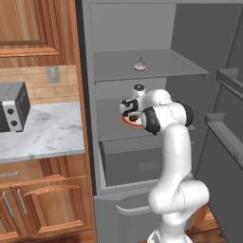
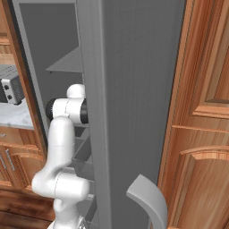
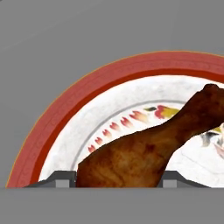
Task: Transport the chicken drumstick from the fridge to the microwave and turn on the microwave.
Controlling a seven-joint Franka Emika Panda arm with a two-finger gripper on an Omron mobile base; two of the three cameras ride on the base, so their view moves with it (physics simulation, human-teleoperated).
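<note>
Left base view: behind-left of arm, facing into open fridge [image 1: 142, 71]. Right base view: behind-right, close against the fridge's open door. Both share the arm and shelves. Hand view: down, very near plate [image 3: 52, 127].

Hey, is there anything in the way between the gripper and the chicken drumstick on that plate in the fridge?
Nothing visible. In the hand view the gripper is right at the chicken drumstick, a fingertip on either side of its thick end, on the red-rimmed plate. The garlic bulb sits a shelf higher, out of the way.
</note>
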